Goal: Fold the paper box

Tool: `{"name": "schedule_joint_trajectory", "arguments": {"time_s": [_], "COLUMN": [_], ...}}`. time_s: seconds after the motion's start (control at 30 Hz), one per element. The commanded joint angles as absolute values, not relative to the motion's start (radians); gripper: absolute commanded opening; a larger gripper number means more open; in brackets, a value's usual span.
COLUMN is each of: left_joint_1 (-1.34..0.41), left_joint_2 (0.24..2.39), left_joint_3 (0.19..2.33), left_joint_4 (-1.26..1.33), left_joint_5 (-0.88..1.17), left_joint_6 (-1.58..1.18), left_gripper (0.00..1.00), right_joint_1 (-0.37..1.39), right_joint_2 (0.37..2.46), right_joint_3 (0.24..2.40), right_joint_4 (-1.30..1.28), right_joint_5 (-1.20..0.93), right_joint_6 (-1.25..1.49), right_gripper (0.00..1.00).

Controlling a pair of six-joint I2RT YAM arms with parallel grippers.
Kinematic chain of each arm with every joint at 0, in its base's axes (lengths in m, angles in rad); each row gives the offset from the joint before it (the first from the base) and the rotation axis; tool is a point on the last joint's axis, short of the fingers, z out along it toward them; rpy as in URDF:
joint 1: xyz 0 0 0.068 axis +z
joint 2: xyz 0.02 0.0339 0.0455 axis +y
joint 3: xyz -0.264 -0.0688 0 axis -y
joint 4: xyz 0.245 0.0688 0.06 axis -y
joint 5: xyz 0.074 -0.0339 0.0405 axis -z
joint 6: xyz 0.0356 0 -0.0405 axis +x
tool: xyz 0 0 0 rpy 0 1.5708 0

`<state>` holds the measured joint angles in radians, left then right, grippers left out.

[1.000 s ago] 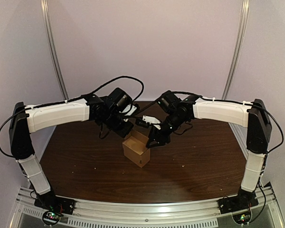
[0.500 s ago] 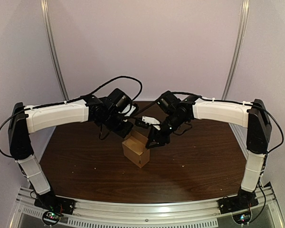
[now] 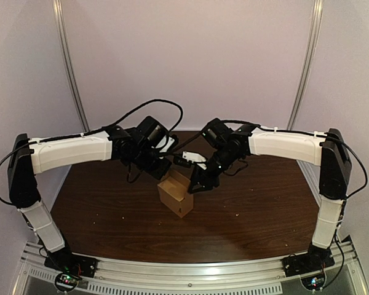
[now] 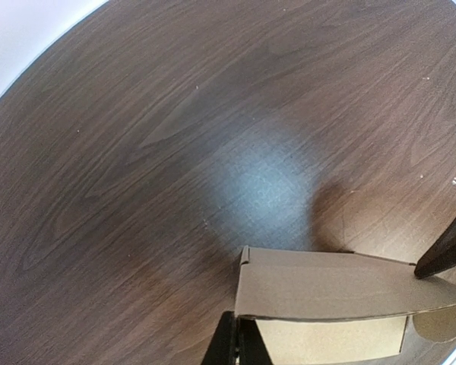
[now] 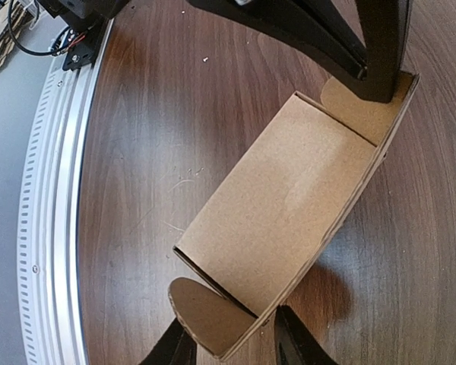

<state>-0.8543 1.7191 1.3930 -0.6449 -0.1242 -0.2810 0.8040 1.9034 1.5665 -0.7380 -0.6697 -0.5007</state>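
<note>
Paper box (image 3: pixel 176 195) is on the table (image 4: pixel 137 152), directly below both tools, which meet over it from opposite ends. Right tool (image 5: pixel 234 346): jaws partly spread and straddling the box's near end. One finger (image 5: pixel 178 346) overlaps the rounded tuck flap (image 5: pixel 201 319), the other sits just outside the long side wall. The spread is much wider than the cardboard, so it's holding nothing. The box interior is open to the right wrist view, with the long panel running away from the tool toward the far flap (image 5: pixel 357 114). There a dark fingertip of the left tool (image 4: pixel 234 342) overlaps the cardboard. In the left wrist view only a sliver of the left tool's own fingers shows at the bottom edge. They are close together, right at the box's nearest corner, with the box wall extending off to the right. Narrow gap, but I can't tell whether it's actually pinching the wall or just touching it. One right-tool finger (image 4: pixel 448 243) enters at that view's right edge and meets the box's upper edge. The aluminium rail (image 5: pixel 57 228) is well off to the side of the right tool.
</note>
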Motion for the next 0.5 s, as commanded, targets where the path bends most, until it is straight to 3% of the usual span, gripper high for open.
{"name": "schedule_joint_trajectory", "arguments": {"time_s": [0.0,0.47], "left_joint_1": [-0.856,-0.856], "left_joint_2": [1.727,1.729], "left_joint_3": [1.373,1.393], "left_joint_4": [-0.717,-0.737], "left_joint_5": [-0.118,-0.118], "left_joint_6": [-0.259,-0.236], "left_gripper": [0.00,0.00], "right_joint_1": [0.814,0.814], "right_joint_2": [1.916,1.928], "right_joint_3": [1.595,1.609], "right_joint_4": [-0.750,-0.754], "right_joint_5": [-0.634,-0.629], "right_joint_6": [-0.490,-0.471], "right_gripper": [0.35,0.35]}}
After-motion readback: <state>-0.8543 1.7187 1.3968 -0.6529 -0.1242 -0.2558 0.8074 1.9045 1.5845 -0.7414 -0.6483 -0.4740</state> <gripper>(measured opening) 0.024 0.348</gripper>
